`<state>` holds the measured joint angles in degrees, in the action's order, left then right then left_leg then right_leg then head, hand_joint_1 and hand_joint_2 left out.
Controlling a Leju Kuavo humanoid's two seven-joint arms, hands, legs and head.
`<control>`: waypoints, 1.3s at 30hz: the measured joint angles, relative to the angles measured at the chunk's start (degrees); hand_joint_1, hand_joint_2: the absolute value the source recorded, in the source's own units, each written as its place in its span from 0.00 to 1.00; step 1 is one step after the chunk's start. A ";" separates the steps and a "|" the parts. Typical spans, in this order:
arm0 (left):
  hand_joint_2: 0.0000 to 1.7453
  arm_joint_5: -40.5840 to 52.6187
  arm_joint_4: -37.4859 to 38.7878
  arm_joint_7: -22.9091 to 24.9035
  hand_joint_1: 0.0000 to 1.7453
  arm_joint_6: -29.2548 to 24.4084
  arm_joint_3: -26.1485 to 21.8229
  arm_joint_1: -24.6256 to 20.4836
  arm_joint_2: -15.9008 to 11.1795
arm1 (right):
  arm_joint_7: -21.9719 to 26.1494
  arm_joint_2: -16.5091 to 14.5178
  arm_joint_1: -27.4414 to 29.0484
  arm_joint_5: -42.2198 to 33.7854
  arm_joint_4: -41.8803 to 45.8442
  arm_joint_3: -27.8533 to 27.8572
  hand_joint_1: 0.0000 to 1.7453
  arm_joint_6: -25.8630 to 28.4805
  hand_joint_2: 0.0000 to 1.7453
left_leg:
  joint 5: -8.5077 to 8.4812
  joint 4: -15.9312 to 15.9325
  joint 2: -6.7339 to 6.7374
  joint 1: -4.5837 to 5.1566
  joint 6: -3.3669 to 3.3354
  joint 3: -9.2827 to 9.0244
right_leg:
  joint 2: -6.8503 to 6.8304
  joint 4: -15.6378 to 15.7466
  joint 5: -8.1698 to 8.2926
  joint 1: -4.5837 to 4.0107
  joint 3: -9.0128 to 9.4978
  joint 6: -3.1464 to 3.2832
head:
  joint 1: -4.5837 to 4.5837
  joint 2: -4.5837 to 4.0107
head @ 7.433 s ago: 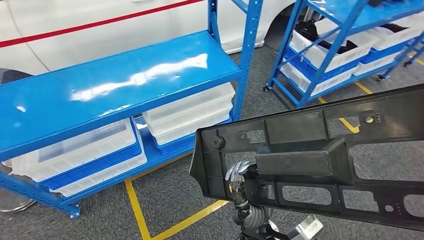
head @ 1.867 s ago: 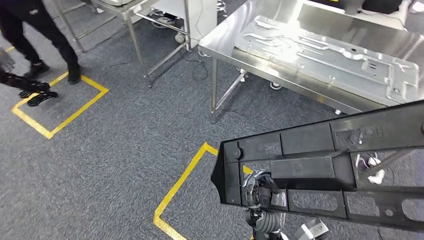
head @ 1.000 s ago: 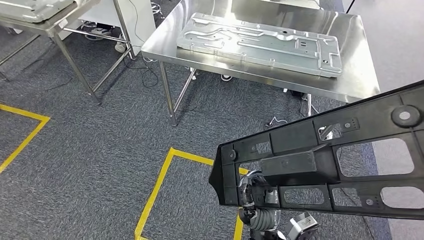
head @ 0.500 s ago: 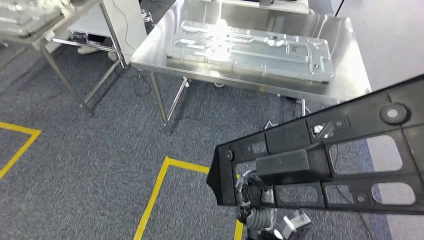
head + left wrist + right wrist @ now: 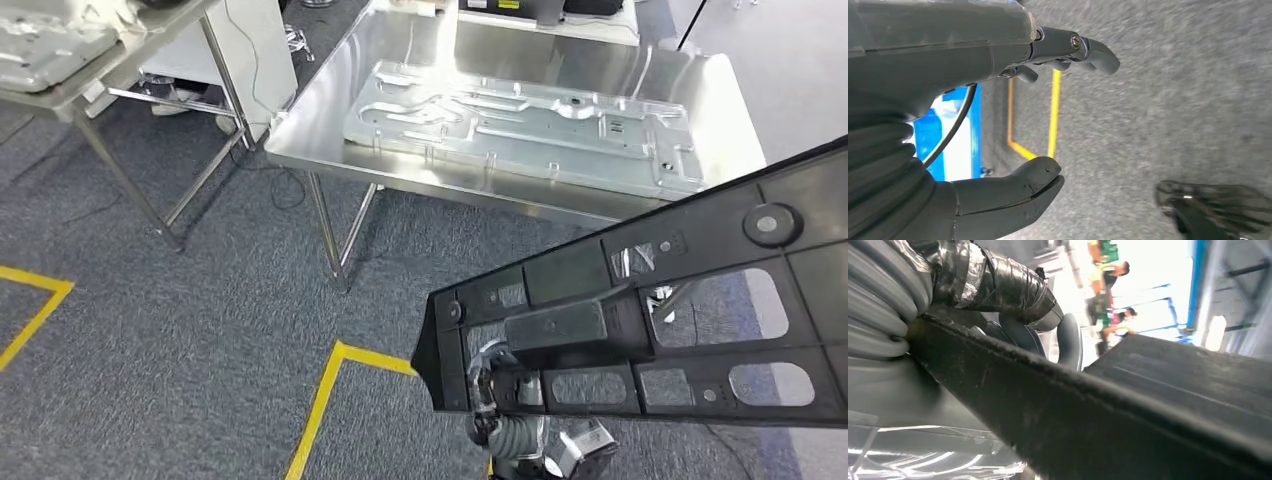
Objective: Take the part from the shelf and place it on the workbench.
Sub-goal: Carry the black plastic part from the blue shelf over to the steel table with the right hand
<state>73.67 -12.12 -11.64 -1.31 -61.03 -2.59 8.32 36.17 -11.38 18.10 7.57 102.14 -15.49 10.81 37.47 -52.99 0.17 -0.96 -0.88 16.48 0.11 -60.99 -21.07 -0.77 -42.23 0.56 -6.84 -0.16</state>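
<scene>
The part is a long black plastic panel with ribs and cut-outs, tilted across the lower right of the head view. My right hand grips it from beneath near its left end. In the right wrist view the part's dark edge runs across my tape-wrapped right hand. The workbench is a steel table ahead, beyond the part. My left hand hangs over grey carpet, fingers apart and holding nothing.
A large pressed metal plate lies on the workbench and covers part of its top. A second steel table stands at the far left. Yellow tape lines mark the grey carpet in front.
The whole view has turned from the blue shelf to the steel workbench, which now sits nearer and more central. The black part stays in my right hand throughout.
</scene>
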 joint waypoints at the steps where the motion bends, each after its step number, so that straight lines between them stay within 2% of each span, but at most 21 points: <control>1: 1.00 0.01 0.02 -0.01 0.00 0.04 -0.01 -0.27 0.04 | -0.01 -0.01 -0.05 0.02 -0.01 -0.02 1.00 0.01 1.00 | 0.03 0.15 -0.03 -0.11 0.44 -0.91 | 0.06 0.03 0.16 -0.39 0.65 0.42 | 0.02 0.00; 3: 1.00 0.01 0.01 -0.01 0.00 0.05 -0.02 -0.94 0.05 | 0.01 -0.06 -0.17 0.08 0.07 -0.14 1.00 0.01 1.00 | -2.23 -3.35 -0.12 -0.34 1.20 -0.47 | 0.23 0.55 -1.80 -0.46 3.07 1.42 | 0.00 0.01; 5: 1.00 0.01 0.01 -0.06 0.00 0.08 -0.01 -1.48 0.12 | 0.03 -0.06 -0.26 0.11 0.06 -0.28 1.00 -0.01 1.00 | -4.77 -12.58 -0.21 -0.38 1.59 4.55 | 0.19 1.89 -3.60 -0.15 6.25 2.13 | 0.07 0.02; 6: 1.00 0.00 0.01 -0.06 0.00 0.10 0.00 -1.51 0.15 | 0.03 -0.06 -0.27 0.12 0.05 -0.33 1.00 -0.01 1.00 | -4.28 -16.99 -0.20 -0.40 1.67 7.98 | 0.18 2.56 -4.57 -0.04 7.89 2.29 | 0.11 0.01; 8: 1.00 0.00 0.01 -0.07 0.00 0.13 0.00 -1.26 0.14 | 0.03 -0.06 -0.31 0.13 0.02 -0.38 1.00 -0.02 1.00 | 0.53 -21.29 -0.20 -0.33 1.91 14.32 | 0.62 3.37 -6.63 0.06 11.13 2.40 | 0.15 0.01; 10: 1.00 0.02 0.01 0.00 0.00 0.12 -0.01 -0.77 0.01 | 0.03 -0.06 -0.32 0.13 -0.01 -0.38 1.00 0.04 1.00 | 5.44 -20.27 -0.20 -0.19 1.92 19.02 | 1.23 3.70 -8.94 0.08 14.35 2.33 | 0.15 0.01; 11: 1.00 0.03 0.01 0.03 0.00 0.12 -0.02 -0.55 -0.07 | 0.03 -0.06 -0.32 0.15 -0.01 -0.38 1.00 0.09 1.00 | 5.36 -18.36 -0.21 -0.08 1.79 20.82 | 1.44 3.74 -10.17 0.08 15.91 2.26 | 0.16 0.01; 12: 1.00 0.04 0.01 0.06 0.00 0.14 -0.02 -0.33 -0.15 | 0.03 -0.06 -0.32 0.17 -0.02 -0.39 1.00 0.16 1.00 | 2.13 -15.64 -0.49 0.04 1.62 22.33 | 1.68 3.78 -11.44 0.09 17.25 2.12 | 0.15 0.01; 14: 1.00 0.07 0.01 0.13 0.00 0.22 -0.03 0.21 -0.30 | -0.02 0.01 -0.46 -0.24 -0.19 -0.49 1.00 0.14 1.00 | -9.29 -10.62 -1.78 0.36 1.17 23.97 | 2.36 3.62 -13.88 0.04 19.49 1.58 | 0.15 0.00; 15: 1.00 0.09 0.01 0.19 0.00 0.27 -0.03 0.41 -0.36 | -0.04 0.09 -0.60 -0.67 -0.29 -0.57 1.00 0.04 1.00 | -13.66 -9.34 -2.25 0.50 0.88 24.06 | 2.83 3.75 -14.84 0.06 20.31 1.20 | 0.14 0.01; 16: 1.00 0.11 0.01 0.27 0.00 0.30 -0.04 0.47 -0.39 | -0.03 0.21 -0.74 -1.17 -0.38 -0.67 1.00 -0.07 1.00 | -15.58 -8.94 -2.34 0.64 0.50 23.69 | 3.20 3.59 -15.22 0.08 20.91 0.83 | 0.15 0.01; 18: 1.00 0.14 0.01 0.43 0.00 0.30 -0.04 0.06 -0.33 | 0.09 0.46 -0.97 -1.89 -0.44 -0.85 1.00 -0.19 1.00 | -14.96 -8.31 -1.55 0.64 -0.21 22.36 | 3.34 0.59 -13.39 0.13 19.68 0.19 | 0.14 0.00; 20: 1.00 0.20 0.01 0.58 0.00 0.21 -0.04 -0.40 -0.23 | 0.17 0.67 -1.09 -2.20 -0.52 -0.96 1.00 -0.14 1.00 | -14.29 -6.66 -0.86 0.41 -0.78 20.44 | 1.99 -6.50 -10.58 0.16 15.10 -0.56 | 0.12 -0.01; 21: 1.00 0.25 0.01 0.64 0.00 0.16 -0.04 -0.52 -0.21 | 0.18 0.76 -1.13 -2.27 -0.57 -0.98 1.00 -0.08 1.00 | -13.83 -5.89 -0.53 0.30 -0.96 19.32 | 1.20 -9.71 -10.83 0.32 12.55 -0.94 | 0.12 0.00; 24: 1.00 0.32 0.01 0.61 0.00 0.16 -0.05 -0.60 -0.21 | 0.18 0.91 -1.23 -2.32 -0.78 -1.04 1.00 0.32 1.00 | -11.75 -4.63 0.61 0.21 -1.11 15.67 | 0.28 -12.87 -17.59 1.00 7.19 -1.86 | 0.12 0.01; 26: 1.00 0.31 0.01 0.54 0.00 0.24 -0.11 -0.63 -0.21 | 0.17 0.99 -1.29 -2.33 -0.92 -1.06 1.00 0.80 1.00 | -9.99 -4.47 1.51 0.11 -1.02 13.15 | -0.12 -9.67 -18.37 1.34 6.09 -2.19 | 0.12 0.01; 29: 1.00 0.31 0.01 0.52 0.00 0.30 -0.33 -0.58 -0.16 | 0.15 1.12 -1.44 -2.36 -1.11 -1.18 1.00 1.27 1.00 | -7.55 -4.47 2.91 0.11 -0.40 10.14 | -3.39 -1.07 -8.81 1.16 6.83 -1.40 | 0.09 0.01; 31: 1.00 0.31 0.01 0.50 0.00 0.33 -0.48 -0.68 -0.14 | 0.13 1.19 -1.64 -2.40 -1.28 -1.38 1.00 1.45 1.00 | -6.56 -4.63 3.85 0.21 0.42 8.90 | -4.87 0.90 -5.27 0.81 7.05 -0.56 | 0.07 -0.01; 33: 1.00 0.32 0.01 0.51 0.00 0.37 -0.62 -0.84 -0.13 | 0.14 1.21 -1.80 -2.43 -1.37 -1.59 1.00 1.55 1.00 | -6.29 -5.07 4.63 0.18 1.34 8.17 | -3.39 1.22 -4.84 0.91 7.45 0.16 | 0.05 -0.01; 35: 1.00 0.32 0.01 0.54 0.00 0.38 -0.79 -1.03 -0.15 | 0.16 1.21 -1.95 -2.38 -1.39 -1.78 1.00 1.67 1.00 | -4.86 -7.22 3.44 -0.05 1.88 8.60 | -2.00 1.67 -4.45 1.23 8.04 0.91 | 0.09 0.00; 39: 1.00 0.26 0.01 0.53 0.00 0.56 -0.96 -1.18 -0.28 | 0.15 1.21 -2.35 -1.71 -1.82 -2.06 1.00 2.75 1.00 | 1.35 -18.75 0.39 -0.33 2.49 15.39 | -0.09 1.83 -4.53 1.17 8.15 1.61 | 0.11 0.00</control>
<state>73.94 -12.11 -11.11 -0.75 -61.99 -3.78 8.04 36.32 -10.16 15.75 5.85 100.31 -17.56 13.55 38.82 -71.75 0.56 -1.28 1.61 31.87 0.03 -59.16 -25.60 0.40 -34.08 2.17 -6.74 -0.16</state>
